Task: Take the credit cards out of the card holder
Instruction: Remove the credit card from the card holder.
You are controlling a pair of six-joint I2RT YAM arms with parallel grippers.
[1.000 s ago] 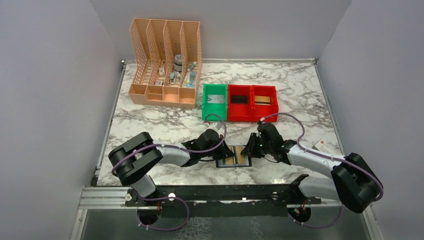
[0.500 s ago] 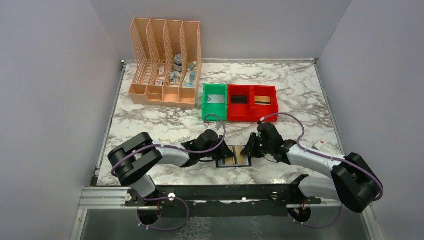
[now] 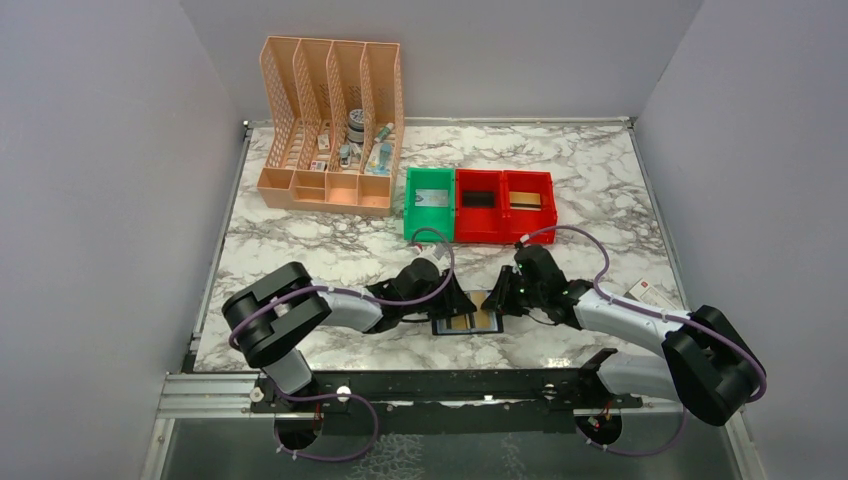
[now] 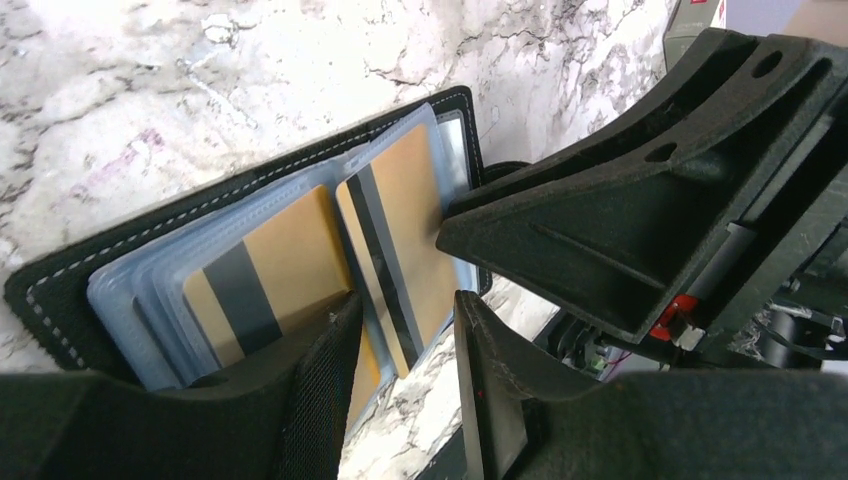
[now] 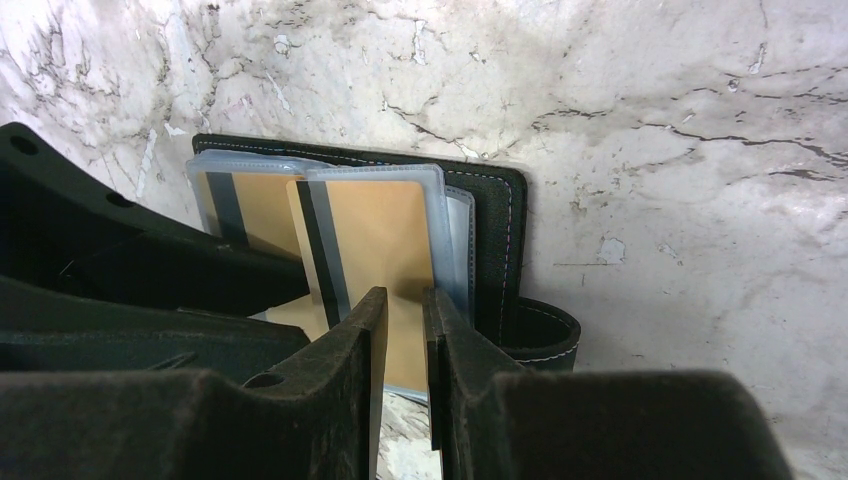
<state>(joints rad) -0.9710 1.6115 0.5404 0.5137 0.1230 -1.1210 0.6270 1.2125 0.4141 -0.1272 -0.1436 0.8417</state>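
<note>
Card holder on table, between left hand and right hand

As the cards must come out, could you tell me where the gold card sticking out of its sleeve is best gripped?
Grip the gold card by its bare side, which sticks out toward the card holder's middle fold, and come from that open side, where the left gripper is. The card lies flat with its far side sleeved, so pulling across its width should suit.
</note>
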